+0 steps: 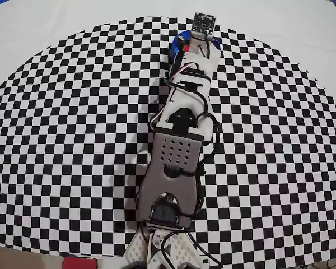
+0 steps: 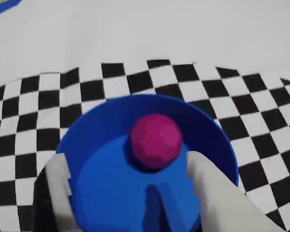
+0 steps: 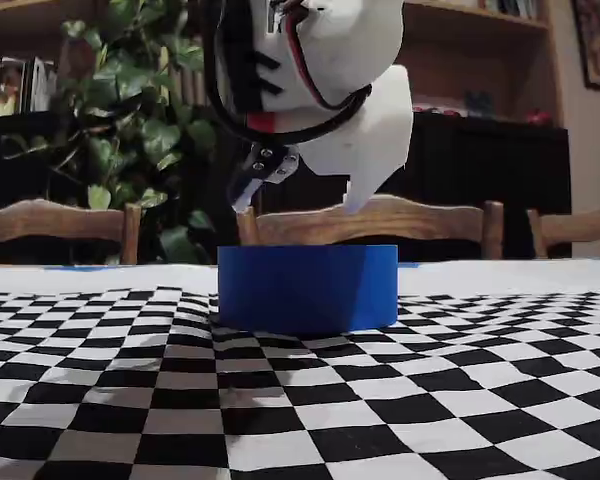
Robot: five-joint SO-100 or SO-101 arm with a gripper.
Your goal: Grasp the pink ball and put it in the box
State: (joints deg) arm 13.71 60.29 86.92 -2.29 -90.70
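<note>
In the wrist view the pink ball (image 2: 156, 140) lies inside the round blue box (image 2: 101, 121), toward its far wall, with a shadow under it. My gripper (image 2: 125, 160) hangs over the box, open, its white fingers (image 2: 210, 191) standing apart on either side, and the ball touches neither. The fixed view shows the box (image 3: 307, 288) on the checkered cloth with the gripper (image 3: 298, 203) just above its rim; the ball is hidden behind the wall. In the overhead view the arm (image 1: 179, 140) covers most of the box (image 1: 177, 43).
The black-and-white checkered cloth (image 1: 73, 140) covers the table, and plain white cloth (image 2: 183, 29) lies beyond it. In the fixed view, wooden chairs (image 3: 50, 225) and a leafy plant (image 3: 140, 130) stand behind the table.
</note>
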